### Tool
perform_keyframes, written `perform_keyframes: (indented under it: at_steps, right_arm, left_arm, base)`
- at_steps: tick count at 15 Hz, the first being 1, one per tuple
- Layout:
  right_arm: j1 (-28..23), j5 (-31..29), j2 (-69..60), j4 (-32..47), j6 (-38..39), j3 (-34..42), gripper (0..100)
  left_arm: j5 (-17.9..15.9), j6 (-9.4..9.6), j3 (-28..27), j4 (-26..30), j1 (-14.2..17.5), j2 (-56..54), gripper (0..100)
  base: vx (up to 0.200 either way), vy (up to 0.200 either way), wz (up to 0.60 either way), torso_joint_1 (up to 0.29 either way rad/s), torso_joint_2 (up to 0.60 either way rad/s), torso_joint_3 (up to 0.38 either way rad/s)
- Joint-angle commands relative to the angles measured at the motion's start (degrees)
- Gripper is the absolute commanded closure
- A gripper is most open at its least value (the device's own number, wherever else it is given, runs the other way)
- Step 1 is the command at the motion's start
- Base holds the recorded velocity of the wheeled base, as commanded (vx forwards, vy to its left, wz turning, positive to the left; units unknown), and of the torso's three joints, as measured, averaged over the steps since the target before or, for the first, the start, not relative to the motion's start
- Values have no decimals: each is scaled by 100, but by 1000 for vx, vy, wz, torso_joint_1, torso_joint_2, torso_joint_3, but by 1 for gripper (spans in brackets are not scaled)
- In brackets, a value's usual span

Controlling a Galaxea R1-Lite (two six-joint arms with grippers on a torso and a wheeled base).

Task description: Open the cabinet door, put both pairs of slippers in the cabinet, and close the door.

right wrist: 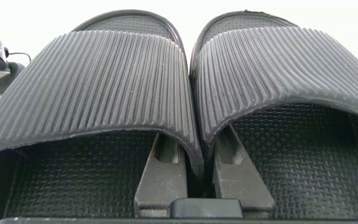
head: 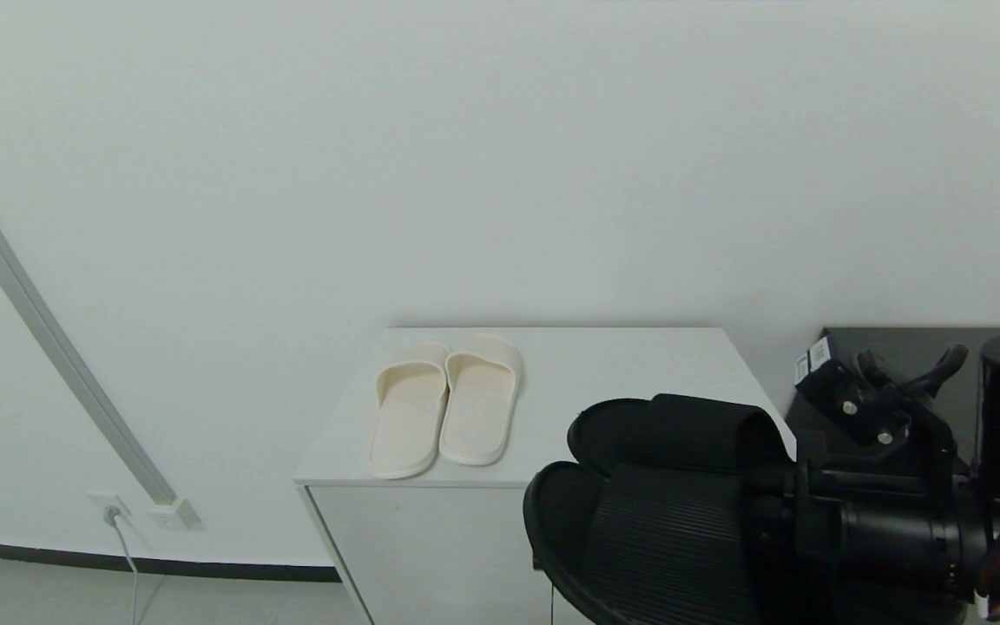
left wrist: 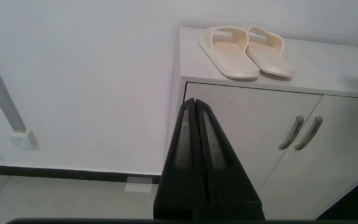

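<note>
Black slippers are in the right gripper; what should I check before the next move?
1. Grip: the right gripper pinches both black slippers by their inner edges: ok.
2. Cabinet doors open: both are shut: not ok.
3. Left gripper free for the handles: shut, holding nothing: ok.
4. Cream slippers easy to reach: side by side on the cabinet top: ok.
5. Space inside the cabinet: hidden behind the doors: cannot tell.

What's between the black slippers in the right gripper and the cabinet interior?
The cabinet doors, both shut. The right gripper grips the black slippers; the left gripper, shut and empty, is clear of the handles.
</note>
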Motion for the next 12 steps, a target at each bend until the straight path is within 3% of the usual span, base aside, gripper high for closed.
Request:
perform_keyframes:
  at_steps: [1,5,12]
  right_arm:
    - [-14,-1,-21,-5,2,18,100]
    - [-5,-9,-13,-5,2,54,100]
    - [-5,8,-13,-14,-315,221,100]
  left_arm:
    - [2,-1,1,-1,1,4,100]
    - [2,-1,1,-1,1,4,100]
    - [2,-1,1,-1,1,4,100]
  base:
    - [0,0,0,0,0,0]
    - [-200,0,0,8,4,2]
    - [0,0,0,0,0,0]
